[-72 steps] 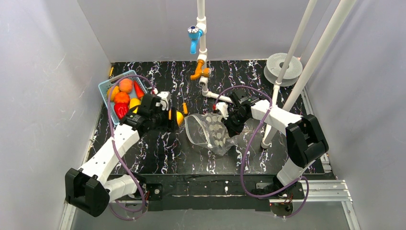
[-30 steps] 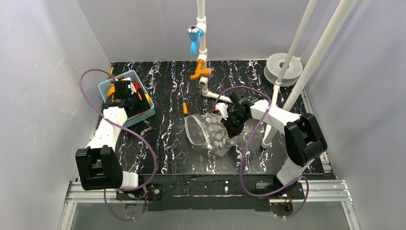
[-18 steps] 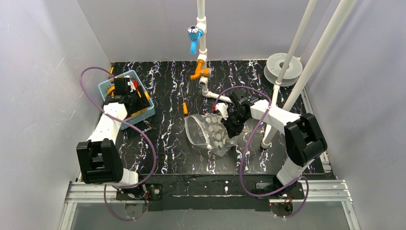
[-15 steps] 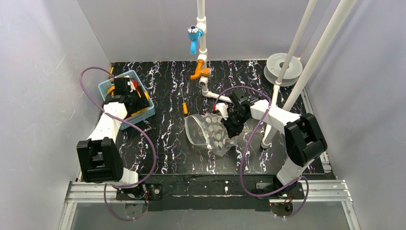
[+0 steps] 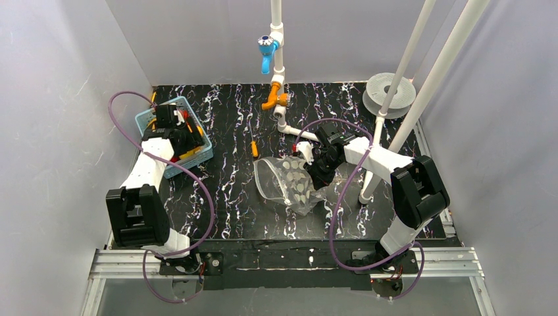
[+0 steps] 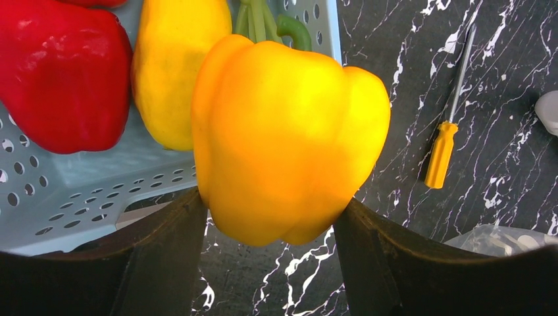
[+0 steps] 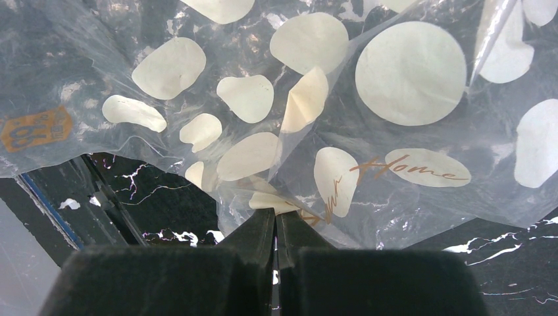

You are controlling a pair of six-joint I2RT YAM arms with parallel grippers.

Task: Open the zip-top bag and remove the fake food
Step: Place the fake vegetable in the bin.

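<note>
A yellow-orange pepper, one piece of the fake food, is pinched between the dark fingers of my left gripper. It hangs over the near rim of the light blue basket. A red pepper and a yellow piece lie inside that basket. From above, the left gripper sits at the basket's right side. The zip-top bag, clear with white dots, lies mid-table with its mouth toward the left. My right gripper is shut on a fold of the bag.
A small orange-handled screwdriver lies between basket and bag, also in the left wrist view as the screwdriver. White pipes rise at the right, a blue valve and an orange fitting at the back, a grey spool behind.
My left arm swung from just right of the basket back over it with the pepper still in its fingers, then settled there. The right arm and bag stayed put.
</note>
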